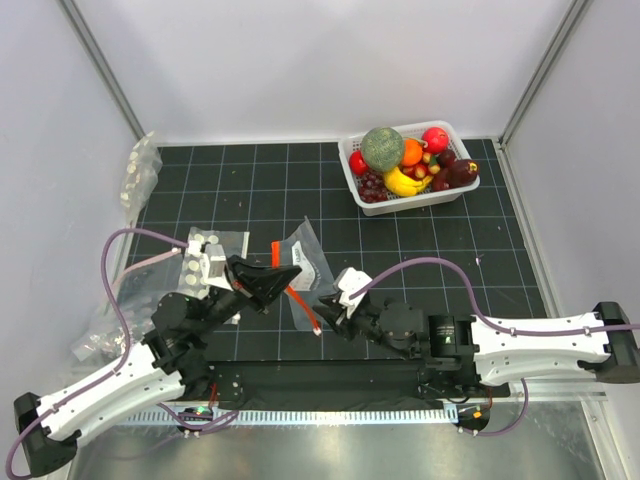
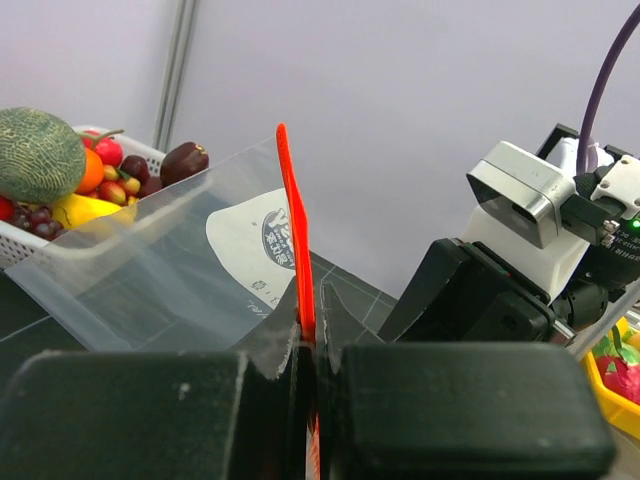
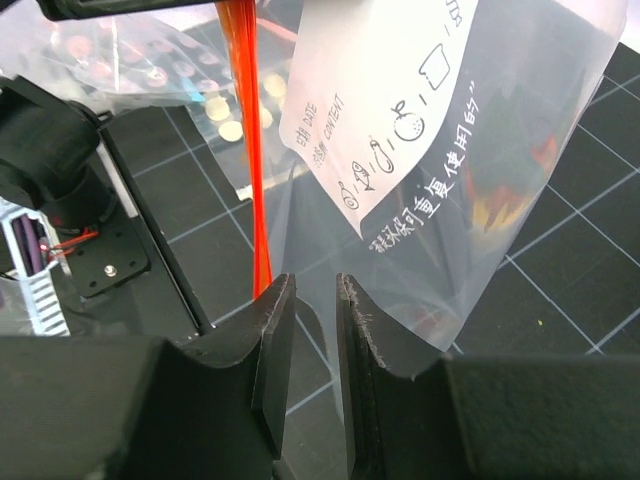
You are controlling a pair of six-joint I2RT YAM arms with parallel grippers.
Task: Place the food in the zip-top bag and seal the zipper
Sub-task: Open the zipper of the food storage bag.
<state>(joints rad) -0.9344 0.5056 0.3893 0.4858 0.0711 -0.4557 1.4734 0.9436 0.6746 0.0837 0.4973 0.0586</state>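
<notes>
The zip-top bag is lifted off the mat near the table's front. My left gripper is shut on its red-orange zipper, and the clear bag hangs to the left in the left wrist view. My right gripper is just right of it, low at the bag's end. Its jaws stand a narrow gap apart, with the zipper and the printed clear film just ahead. The food, red balls and an orange ball, lies in the white basket.
The basket at the back right also holds a green melon, a banana and dark grapes. Clear bags of white discs lie left of the bag, and more lie by the left wall. Crumpled plastic lies at the front left.
</notes>
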